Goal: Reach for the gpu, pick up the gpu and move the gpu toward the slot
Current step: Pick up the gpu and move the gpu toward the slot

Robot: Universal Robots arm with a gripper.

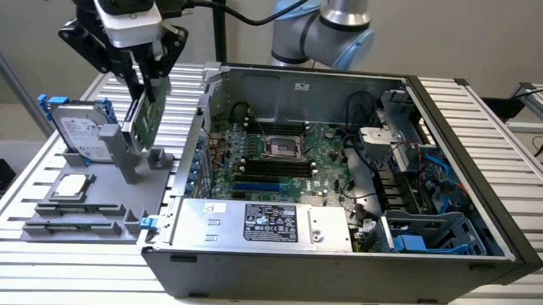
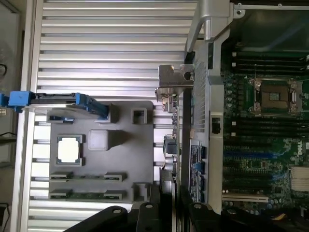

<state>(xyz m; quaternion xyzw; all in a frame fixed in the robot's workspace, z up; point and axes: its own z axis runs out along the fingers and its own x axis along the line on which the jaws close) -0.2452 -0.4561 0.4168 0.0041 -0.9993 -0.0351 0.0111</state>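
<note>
Ribbed aluminium tabletop [image 1: 475,121] runs under everything you are working with, its slats showing pale on both sides of the scene.

Largest on it is the open computer case [image 1: 339,190], lying on its side with the motherboard [image 1: 280,159] exposed, the empty processor socket [image 1: 281,147] near its middle and the power supply [image 1: 263,222] along the near edge. You can see the blue expansion slot [image 1: 257,188] on the board just above that power supply.

Beside the case, on the exterior view's left, sits the grey parts holder [image 1: 93,190]. It carries the hard drive [image 1: 82,130] in its blue frame, standing upright at the far end, the small square silver chip [image 1: 70,185] lying flat in its recess, and two memory sticks [image 1: 72,222] in the near grooves.

Your arm [image 1: 327,28] reaches in from behind the case and ends over the holder. The tool [image 1: 146,63] is clamped on the gpu [image 1: 144,117], gripping the card's upper edge, so the card hangs directly below the fingers. The gpu stands on edge, tilted slightly, lifted above the holder's grey posts and just beside the case's outer wall. In the wrist view the gpu [image 2: 179,140] appears edge-on as a dark narrow blade, with its silver bracket [image 2: 175,84] at the far end, running alongside the case wall and outside it.
</note>
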